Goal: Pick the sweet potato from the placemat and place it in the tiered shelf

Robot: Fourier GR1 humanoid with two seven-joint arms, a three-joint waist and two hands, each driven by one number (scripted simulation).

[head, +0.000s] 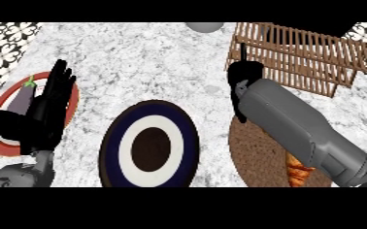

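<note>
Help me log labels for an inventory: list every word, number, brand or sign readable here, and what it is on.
None: no readable text shows on anything.
The plate bears only dark and white rings, no lettering.
The tiered shelf, the placemat, the sweet potato and the eggplant carry no marks.

Marble counter [143, 63]: plates [149, 145], placemat [254, 155], shelf [301, 53].

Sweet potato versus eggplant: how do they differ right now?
The sweet potato is orange and lies on the brown placemat at lower right, mostly hidden by the right forearm. The eggplant is dark purple with a green stem, on the red plate at left, partly behind the left robot hand. Neither is held.
</note>
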